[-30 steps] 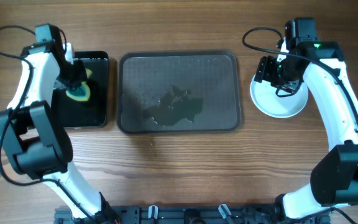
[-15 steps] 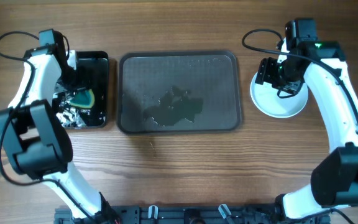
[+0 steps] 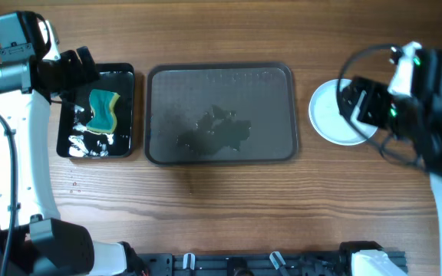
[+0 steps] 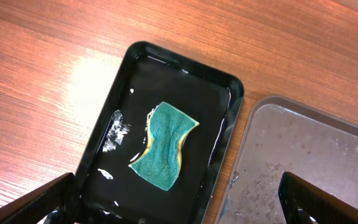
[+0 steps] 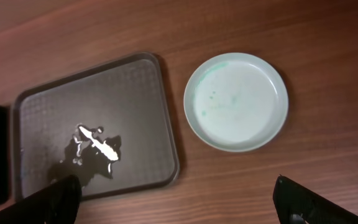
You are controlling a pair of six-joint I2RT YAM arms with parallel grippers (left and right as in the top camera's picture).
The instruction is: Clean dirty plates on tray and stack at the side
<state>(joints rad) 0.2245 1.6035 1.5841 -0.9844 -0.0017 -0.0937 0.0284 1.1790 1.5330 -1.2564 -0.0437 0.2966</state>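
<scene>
Spanning every view, the wooden worktop [image 3: 229,207] carries the dark grey tray [image 3: 275,92] at centre, wet with a puddle [image 3: 213,130]. The smaller black tray [image 3: 125,134] lies just beside its left edge and holds a green sponge [image 3: 102,111]. A pale plate [image 5: 236,101] with faint green flecks sits right of the grey tray, apart from it. The left pincer [image 4: 179,202] and right pincer [image 5: 179,202] hang spread, pinching nothing.

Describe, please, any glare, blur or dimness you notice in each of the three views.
Overhead: evenly lit, but the right arm is motion-blurred. Left wrist: a bright glare patch on the table, white glints in the black tray; the sponge is sharp. Right wrist: dimmer, reddish cast; the puddle on the grey tray glints white; the plate is sharp.
</scene>
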